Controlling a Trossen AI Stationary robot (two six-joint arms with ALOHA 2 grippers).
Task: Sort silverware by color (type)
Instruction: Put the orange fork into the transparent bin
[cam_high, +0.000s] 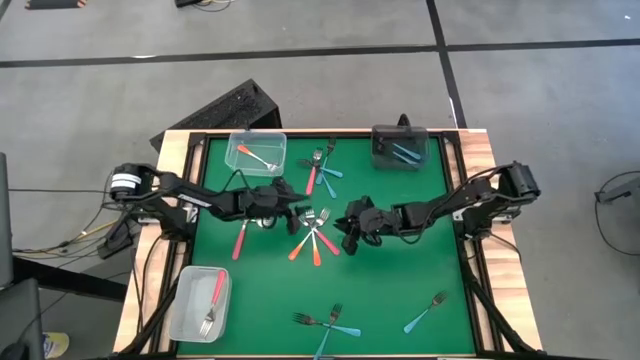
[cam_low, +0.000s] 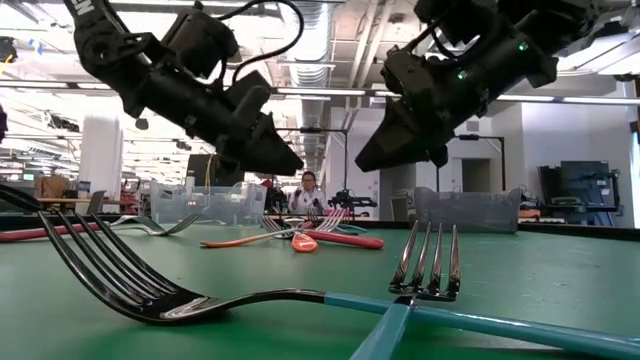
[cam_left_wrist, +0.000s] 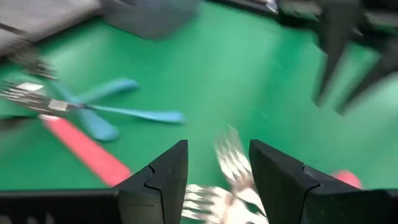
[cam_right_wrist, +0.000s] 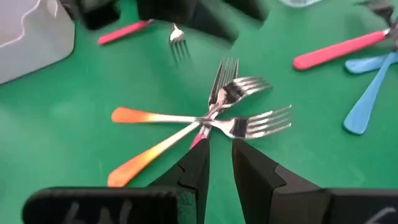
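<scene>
The silverware lies spread over the green mat. A pile of orange- and red-handled forks (cam_high: 315, 238) sits at the middle, tines crossing (cam_right_wrist: 233, 109). My left gripper (cam_high: 298, 212) hovers just left of the pile, open, with blurred fork tines (cam_left_wrist: 231, 163) on the mat below the gap. My right gripper (cam_high: 347, 228) hangs just right of the pile, fingers (cam_right_wrist: 198, 167) narrowly apart and holding nothing, above a red handle. Both grippers hang above the mat in the low view, left (cam_low: 290, 160) and right (cam_low: 365, 160).
A clear bin (cam_high: 257, 150) at the back left holds an orange fork. A dark bin (cam_high: 400, 147) at the back right holds blue forks. A clear bin (cam_high: 200, 303) at the front left holds a red fork. Loose forks: red (cam_high: 240, 238), red and blue (cam_high: 320, 170), blue (cam_high: 330, 322), blue (cam_high: 427, 312).
</scene>
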